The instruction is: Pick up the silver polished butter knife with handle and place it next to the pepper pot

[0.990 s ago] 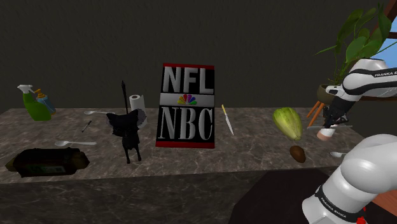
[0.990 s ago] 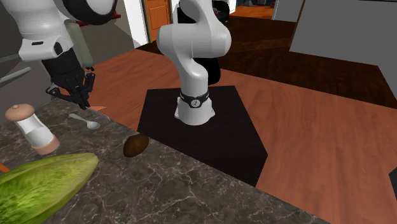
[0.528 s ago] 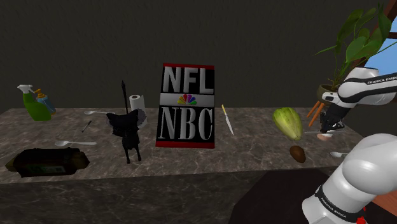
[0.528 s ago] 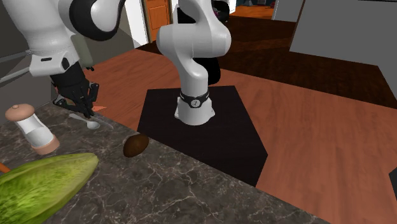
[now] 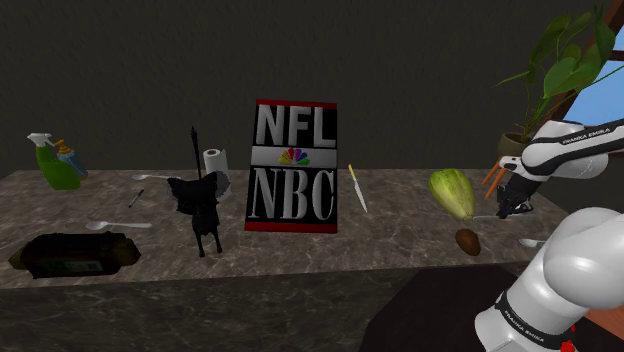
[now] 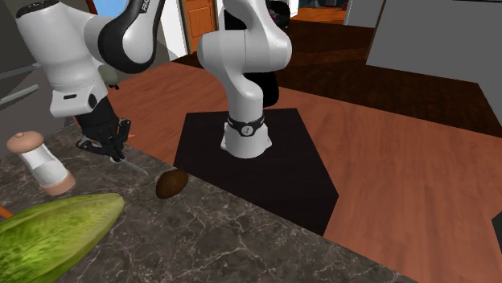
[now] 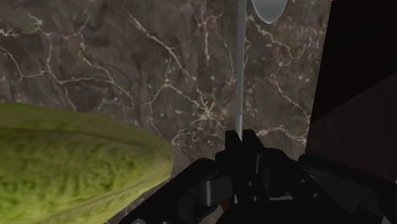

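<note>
My black gripper is shut on one end of the silver butter knife. The thin blade runs straight out from the fingers over the dark marble counter. In the second exterior view the gripper hangs low over the counter's edge. It is just right of the white, brown-based pepper pot, and the knife slants out below it. In the shoulder view the gripper is right of the green vegetable. Whether the blade touches the counter I cannot tell.
A green ribbed vegetable lies close beside the gripper, with a spoon's bowl beside the blade. A brown lump sits near the counter's edge. Farther off stand an NFL/NBC box, a second knife and a black figure.
The arm has come down toward the counter with the knife held, ending beside the pepper pot. In the shoulder view the arm now covers the pot.
</note>
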Robot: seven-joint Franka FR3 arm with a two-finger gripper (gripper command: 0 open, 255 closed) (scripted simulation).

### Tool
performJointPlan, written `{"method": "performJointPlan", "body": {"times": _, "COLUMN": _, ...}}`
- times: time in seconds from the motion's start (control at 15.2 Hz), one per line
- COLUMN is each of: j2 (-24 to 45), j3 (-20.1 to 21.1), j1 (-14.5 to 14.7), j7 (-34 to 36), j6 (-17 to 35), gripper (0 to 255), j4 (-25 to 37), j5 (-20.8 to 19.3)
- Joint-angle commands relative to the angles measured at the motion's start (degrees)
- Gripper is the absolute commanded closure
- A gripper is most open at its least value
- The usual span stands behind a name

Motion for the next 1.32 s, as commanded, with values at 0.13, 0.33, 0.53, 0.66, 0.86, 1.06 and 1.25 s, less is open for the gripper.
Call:
{"method": "performJointPlan", "body": {"times": 0.13, "j2": 3.56, "j3": -5.25, "j1": 3.95, "j7": -1.00, "j6": 4.86, "gripper": 255, "j4": -0.77, "j5": 0.42}}
{"method": "performJointPlan", "body": {"times": 0.33, "j2": 6.48, "j3": -10.36, "j1": 8.52, "j7": -1.94, "j6": 8.64, "gripper": 255, "j4": -1.16, "j5": 1.40}}
{"method": "performJointPlan", "body": {"times": 0.53, "j2": 9.26, "j3": -17.21, "j1": 15.03, "j7": -3.02, "j6": 12.42, "gripper": 255, "j4": -1.44, "j5": 2.66}}
{"method": "performJointPlan", "body": {"times": 0.66, "j2": 10.65, "j3": -23.16, "j1": 20.78, "j7": -3.48, "j6": 14.79, "gripper": 255, "j4": -1.50, "j5": 3.18}}
{"method": "performJointPlan", "body": {"times": 0.86, "j2": 10.70, "j3": -24.63, "j1": 22.14, "j7": -3.31, "j6": 15.18, "gripper": 255, "j4": -1.47, "j5": 2.91}}
{"method": "performJointPlan", "body": {"times": 1.06, "j2": 10.70, "j3": -24.64, "j1": 22.16, "j7": -3.30, "j6": 15.18, "gripper": 255, "j4": -1.47, "j5": 2.91}}
{"method": "performJointPlan", "body": {"times": 1.25, "j2": 10.69, "j3": -24.59, "j1": 22.11, "j7": -3.30, "j6": 15.16, "gripper": 0, "j4": -1.47, "j5": 2.91}}
